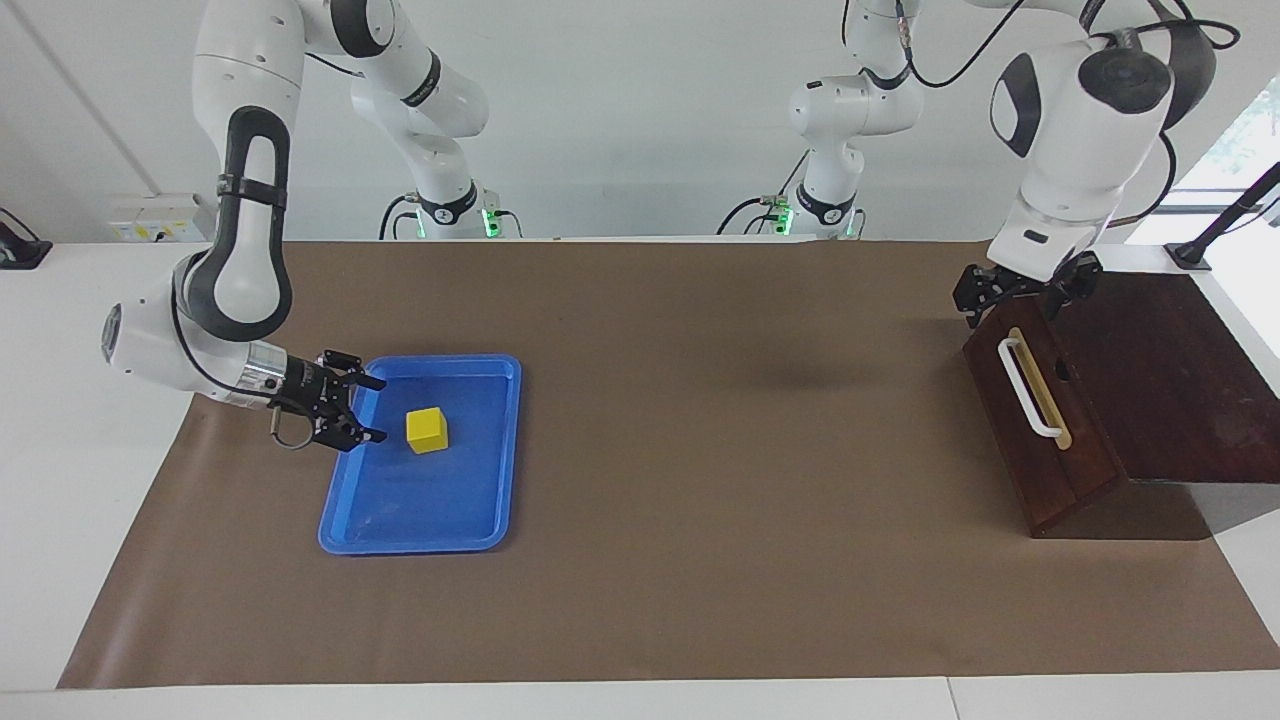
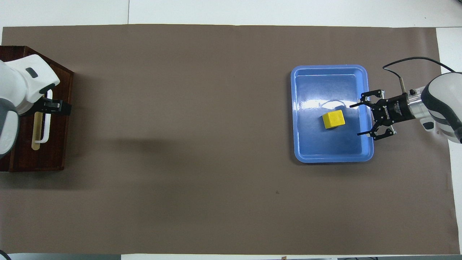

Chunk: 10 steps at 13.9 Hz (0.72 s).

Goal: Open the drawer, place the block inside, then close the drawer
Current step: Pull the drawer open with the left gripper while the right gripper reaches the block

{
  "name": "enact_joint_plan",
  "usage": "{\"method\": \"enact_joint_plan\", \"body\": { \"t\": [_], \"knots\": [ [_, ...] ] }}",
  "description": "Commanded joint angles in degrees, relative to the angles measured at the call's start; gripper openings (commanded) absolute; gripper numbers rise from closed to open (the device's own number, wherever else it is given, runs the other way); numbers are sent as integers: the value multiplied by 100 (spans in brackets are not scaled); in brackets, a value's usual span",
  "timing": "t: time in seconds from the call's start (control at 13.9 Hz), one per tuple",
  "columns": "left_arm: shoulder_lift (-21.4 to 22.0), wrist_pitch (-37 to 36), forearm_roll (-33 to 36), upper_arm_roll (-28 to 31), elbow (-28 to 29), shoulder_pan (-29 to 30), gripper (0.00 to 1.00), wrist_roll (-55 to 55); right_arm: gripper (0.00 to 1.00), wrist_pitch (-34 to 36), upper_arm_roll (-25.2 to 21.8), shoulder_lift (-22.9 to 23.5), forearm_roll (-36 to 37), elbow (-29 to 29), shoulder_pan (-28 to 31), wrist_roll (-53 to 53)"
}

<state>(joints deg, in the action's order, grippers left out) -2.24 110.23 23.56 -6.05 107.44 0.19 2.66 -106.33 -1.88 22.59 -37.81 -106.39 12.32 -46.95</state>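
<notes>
The yellow block [image 1: 428, 430] lies in a blue tray [image 1: 425, 505] toward the right arm's end of the table. My right gripper [image 1: 377, 410] is open and low over the tray's rim, pointing sideways at the block with a short gap to it. They also show in the overhead view: the block [image 2: 333, 119], the tray [image 2: 325, 146] and the right gripper [image 2: 355, 120]. The dark wooden drawer [image 1: 1040, 420] with its white handle [image 1: 1030, 390] is shut, with no interior showing. My left gripper [image 1: 1022, 292] is open over the drawer front's top edge, by the handle [image 2: 46, 122].
The drawer's dark wooden box [image 1: 1170, 380] stands at the left arm's end of the table. Brown paper [image 1: 700, 450] covers the table between tray and drawer.
</notes>
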Motion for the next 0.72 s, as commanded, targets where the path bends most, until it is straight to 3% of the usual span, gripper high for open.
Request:
{"method": "enact_joint_plan", "body": {
  "t": [0.0, 0.14, 0.65],
  "knots": [
    [-250, 708, 832, 43, 478, 7, 100, 645, 100, -291, 39, 44, -218, -83, -28, 169],
    [-251, 1349, 852, 43, 908, 156, 100, 1113, 100, -423, 39, 44, -218, -136, -116, 186],
    [-443, 1852, 905, 51, 1288, 175, 100, 1193, 100, -880, 39, 18, -298, -426, -336, 186]
  ]
}}
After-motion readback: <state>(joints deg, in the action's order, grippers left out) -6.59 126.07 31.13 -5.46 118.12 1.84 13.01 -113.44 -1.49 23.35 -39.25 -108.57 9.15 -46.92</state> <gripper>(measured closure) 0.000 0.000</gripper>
